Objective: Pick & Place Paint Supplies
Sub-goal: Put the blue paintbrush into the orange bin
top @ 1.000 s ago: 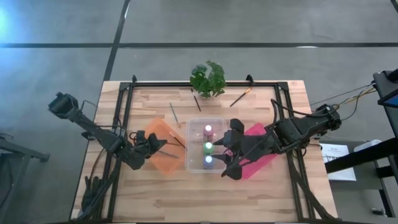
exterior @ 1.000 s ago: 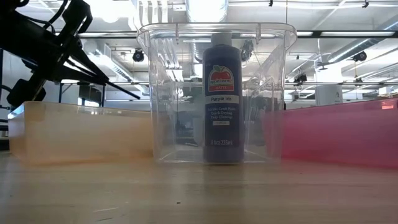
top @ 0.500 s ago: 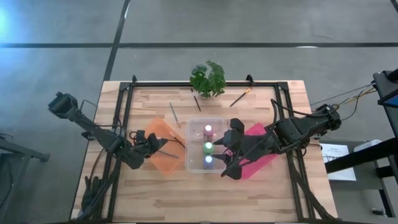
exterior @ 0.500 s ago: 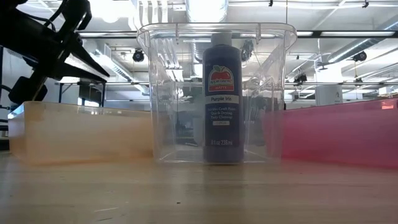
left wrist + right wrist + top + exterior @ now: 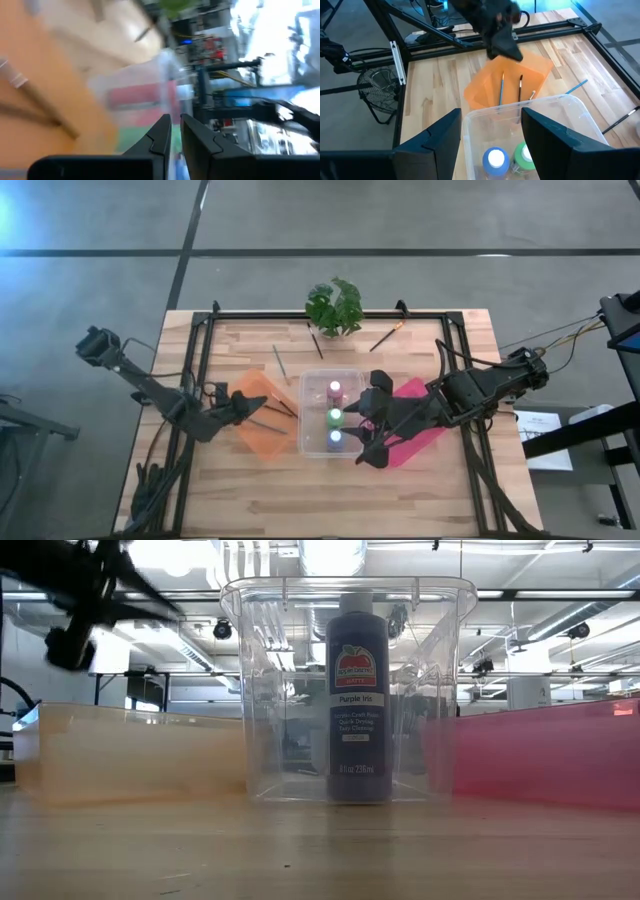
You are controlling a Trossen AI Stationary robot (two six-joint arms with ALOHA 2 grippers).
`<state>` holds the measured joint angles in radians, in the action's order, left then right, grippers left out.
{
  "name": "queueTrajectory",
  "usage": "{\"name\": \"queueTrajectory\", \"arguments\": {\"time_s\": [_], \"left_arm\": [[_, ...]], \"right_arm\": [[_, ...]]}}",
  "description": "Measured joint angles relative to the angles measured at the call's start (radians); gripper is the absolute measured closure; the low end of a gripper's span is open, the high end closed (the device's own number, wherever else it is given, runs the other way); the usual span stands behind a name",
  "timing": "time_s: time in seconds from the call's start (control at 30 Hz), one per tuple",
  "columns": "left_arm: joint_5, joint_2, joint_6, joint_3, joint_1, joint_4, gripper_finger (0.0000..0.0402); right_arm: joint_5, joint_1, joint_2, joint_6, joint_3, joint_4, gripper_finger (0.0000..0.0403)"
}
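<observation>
A dark bottle [image 5: 357, 700] labelled "Purple Iris" is standing in the clear bin [image 5: 311, 442] at the middle of the table [image 5: 260, 490], in a row of 3 with a green bottle [image 5: 335, 417] and a pink bottle [image 5: 335, 389]. The left gripper [image 5: 243, 406] is hovering over the orange tray [image 5: 252, 438], its fingers nearly closed and holding nothing, with 3 paintbrushes [image 5: 510, 91] lying in that tray. The right gripper [image 5: 369, 427] is hanging half open and empty at the bin's right edge, beside the pink tray [image 5: 425, 432].
</observation>
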<state>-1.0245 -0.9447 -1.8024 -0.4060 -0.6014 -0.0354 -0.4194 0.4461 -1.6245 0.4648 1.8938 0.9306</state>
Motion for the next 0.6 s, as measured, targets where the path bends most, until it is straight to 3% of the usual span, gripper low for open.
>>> {"name": "queueTrajectory", "arguments": {"time_s": [0.1,0.23,0.33,0.43,0.5,0.6], "left_arm": [[-0.022,0.049,0.345,-0.002,0.001,-0.162,0.0350],[0.059,0.109,1.057,-0.006,0.001,-0.470,0.0350],[0.079,0.156,1.453,-0.051,0.010,-0.540,0.0350],[0.063,0.219,1.640,-0.133,0.051,-0.405,0.0350],[0.071,0.259,1.660,-0.215,0.107,-0.199,0.0350],[0.179,0.272,1.619,-0.379,0.229,0.188,0.0350]], "right_arm": [[-0.002,0.000,0.000,-0.001,0.000,0.000,0.0201],[-0.003,-0.002,0.000,-0.007,0.000,-0.001,0.0201],[-0.003,-0.002,0.000,-0.019,0.000,-0.001,0.0201],[-0.003,-0.002,0.000,-0.024,0.000,-0.001,0.0201],[-0.003,-0.002,0.000,-0.023,0.000,-0.001,0.0201],[-0.003,-0.002,0.000,-0.022,0.000,-0.002,0.0200]]}}
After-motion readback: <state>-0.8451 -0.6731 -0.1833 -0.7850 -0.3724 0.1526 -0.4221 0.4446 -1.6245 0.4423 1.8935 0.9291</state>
